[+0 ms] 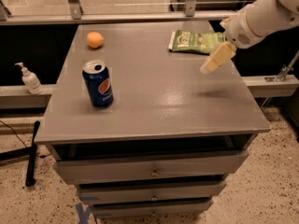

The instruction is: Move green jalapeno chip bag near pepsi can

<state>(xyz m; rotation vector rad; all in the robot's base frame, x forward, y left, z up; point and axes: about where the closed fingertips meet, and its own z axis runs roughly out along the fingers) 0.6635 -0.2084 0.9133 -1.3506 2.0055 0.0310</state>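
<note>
My pincer point(210, 64) hangs above the right rear part of the worktop point(159, 101), tilted down to the left, empty; it is wide open. The green jalapeno chip bag point(194, 41) lies flat near the back right edge, just behind the pincer and slightly to its left, not touched by it. The pepsi can point(98, 84) stands upright at front left, well apart from both; its contents are not visible. A small orange fruit point(95, 39) rests behind the can. The drawers point(152, 171) below are closed.
</note>
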